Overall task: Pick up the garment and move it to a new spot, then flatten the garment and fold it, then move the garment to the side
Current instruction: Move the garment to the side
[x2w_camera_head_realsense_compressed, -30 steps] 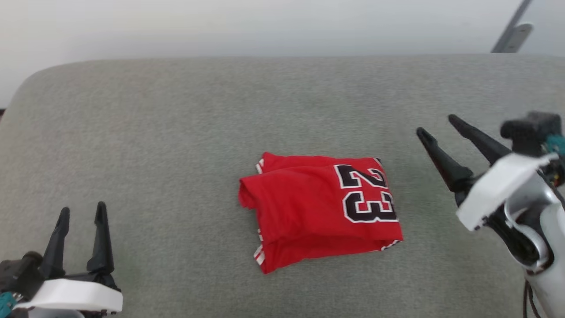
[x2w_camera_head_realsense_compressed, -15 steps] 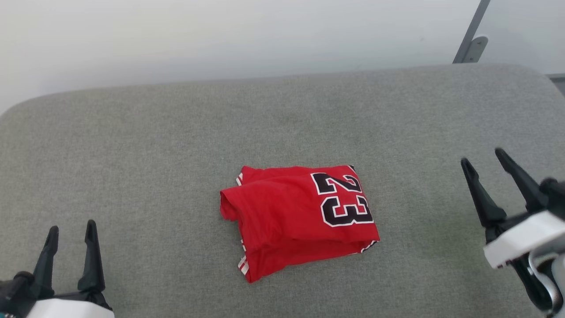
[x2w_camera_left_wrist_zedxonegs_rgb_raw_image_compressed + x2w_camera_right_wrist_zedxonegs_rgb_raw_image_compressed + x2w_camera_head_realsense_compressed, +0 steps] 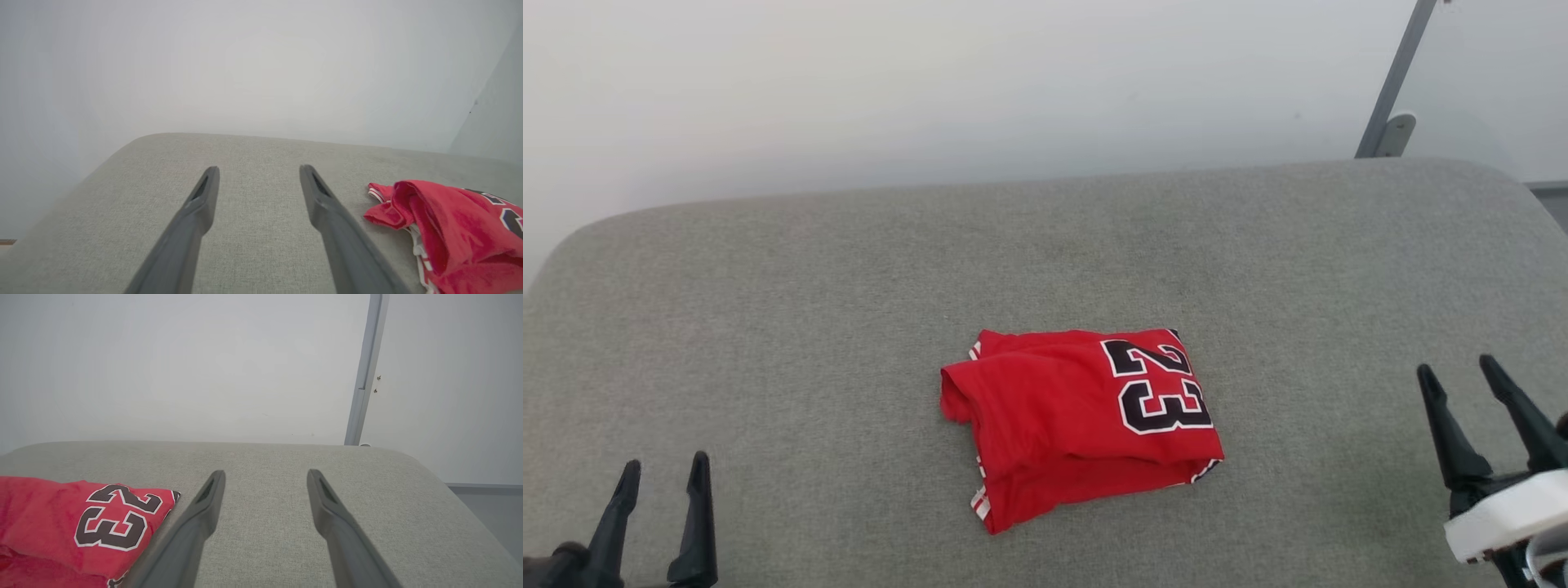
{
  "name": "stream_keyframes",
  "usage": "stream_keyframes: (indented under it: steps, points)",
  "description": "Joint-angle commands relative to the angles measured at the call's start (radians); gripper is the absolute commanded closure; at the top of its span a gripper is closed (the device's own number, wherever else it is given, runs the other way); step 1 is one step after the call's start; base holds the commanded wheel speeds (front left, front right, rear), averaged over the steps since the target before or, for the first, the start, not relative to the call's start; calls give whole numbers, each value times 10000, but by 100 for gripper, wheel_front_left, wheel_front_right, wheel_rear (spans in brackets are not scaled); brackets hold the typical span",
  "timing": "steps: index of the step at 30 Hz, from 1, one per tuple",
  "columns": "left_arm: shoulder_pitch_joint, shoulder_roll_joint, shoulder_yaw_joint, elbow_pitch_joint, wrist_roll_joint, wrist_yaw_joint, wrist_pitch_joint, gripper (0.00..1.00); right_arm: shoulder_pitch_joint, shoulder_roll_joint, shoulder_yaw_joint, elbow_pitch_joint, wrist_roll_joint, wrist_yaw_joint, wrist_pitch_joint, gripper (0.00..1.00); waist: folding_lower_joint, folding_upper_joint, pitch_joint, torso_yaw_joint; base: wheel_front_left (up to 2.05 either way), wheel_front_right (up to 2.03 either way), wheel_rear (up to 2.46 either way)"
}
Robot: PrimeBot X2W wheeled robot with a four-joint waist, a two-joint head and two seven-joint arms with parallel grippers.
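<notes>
Since the garment (image 3: 1082,425) is lying folded (number 23 up) mid-way on the grey cushion (image 3: 768,327), the left gripper (image 3: 665,462) and right gripper (image 3: 1456,366) are hovering well apart from it, both spread wide and empty.
</notes>
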State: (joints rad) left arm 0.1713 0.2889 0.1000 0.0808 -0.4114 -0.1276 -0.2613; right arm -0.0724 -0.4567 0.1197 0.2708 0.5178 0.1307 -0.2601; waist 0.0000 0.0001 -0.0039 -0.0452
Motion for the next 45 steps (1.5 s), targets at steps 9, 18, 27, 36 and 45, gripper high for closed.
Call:
stream_keyframes:
  steps: [9,18,27,36,45]
  points:
    - [82,75,67,51,-205,-30,-49,0,789,434,-745,-540,-322,0,-57,0,0,-1,-141,242,0,0,0]
    - [33,81,10,30,-316,-31,-49,0,1175,769,-1056,-796,-496,0,-59,0,0,-1,-144,294,0,0,0]
    - [-96,33,-121,102,-422,-32,-49,0,1108,763,-764,-729,-313,0,-58,0,0,-1,-103,405,0,0,0]
    - [-226,44,-496,232,-541,-32,-49,0,26,317,729,-151,544,0,909,0,0,-1,0,887,0,0,0]
    - [-654,29,-1155,384,-637,-33,-49,0,-1682,-118,1770,498,1538,0,3649,0,0,-1,446,1627,0,0,0]
